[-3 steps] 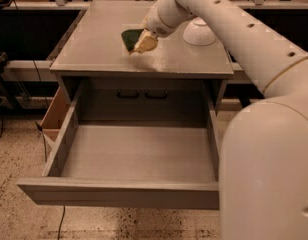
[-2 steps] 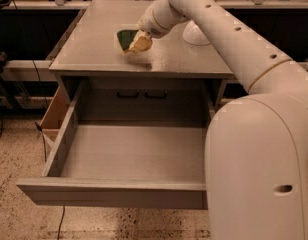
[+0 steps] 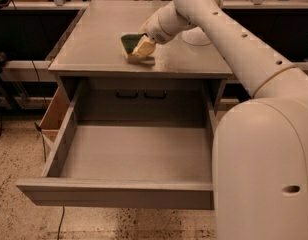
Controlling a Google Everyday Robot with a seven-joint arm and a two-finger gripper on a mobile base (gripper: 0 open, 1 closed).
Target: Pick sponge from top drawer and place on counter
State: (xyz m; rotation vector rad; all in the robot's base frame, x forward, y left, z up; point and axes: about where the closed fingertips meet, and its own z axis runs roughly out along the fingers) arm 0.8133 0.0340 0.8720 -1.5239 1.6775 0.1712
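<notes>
green-topped sponge sits tilted at the table surface, between the opening fingers of the end effector. a finger snagging the foam on release could drag it off, into the open top drawer.

one cam, high out front | looks down past the arm onto top drawer and tabletop | close-ish | hand over tabletop
</notes>
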